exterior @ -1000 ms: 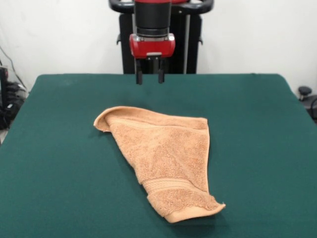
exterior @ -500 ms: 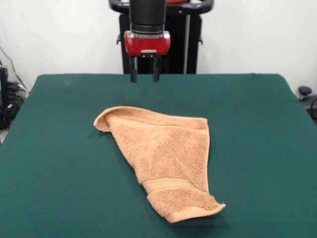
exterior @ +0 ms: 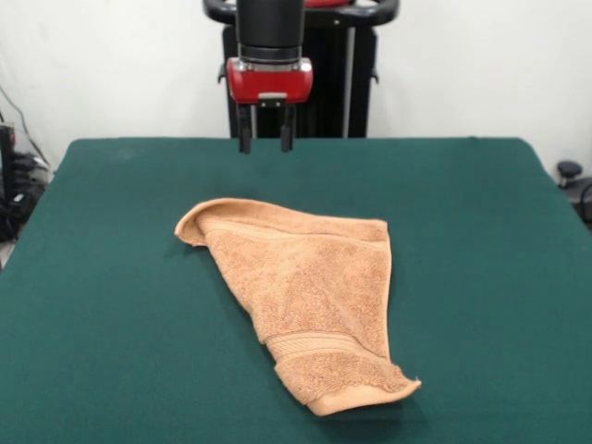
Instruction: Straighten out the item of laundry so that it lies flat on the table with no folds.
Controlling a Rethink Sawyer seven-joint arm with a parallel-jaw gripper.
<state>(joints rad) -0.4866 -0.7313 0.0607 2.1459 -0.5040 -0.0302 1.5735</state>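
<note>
Gripper (exterior: 266, 143) hangs from the red and black Sawyer arm above the far edge of the table (exterior: 102, 277), its 2 dark fingers pointing straight down with a clear gap between them and nothing held. It is well apart from the hand towel (exterior: 310, 296), which lies near the middle of the green cloth top. This orange-tan terry piece sits folded over itself into a roughly triangular outline, so the task is not yet done. Its long axis runs on a diagonal in the front view, from the rounded, curled corner (exterior: 190, 227) at the upper left down to the narrow hemmed end (exterior: 356, 393) at the lower right, where a woven band (exterior: 314, 344) crosses it. 1 straight folded edge runs down the right side from the upper right corner (exterior: 381, 225). I judge the cloth soft, light and limp: it will drape and drag rather than slide as 1 piece, and the felt-like top will likely grip it. A pinch on a single top layer at a corner looks best, probably the curled left corner or the lifted lower tip, then a pull outward away from the fold. Grabbing both layers would only shift the whole bundle.
</note>
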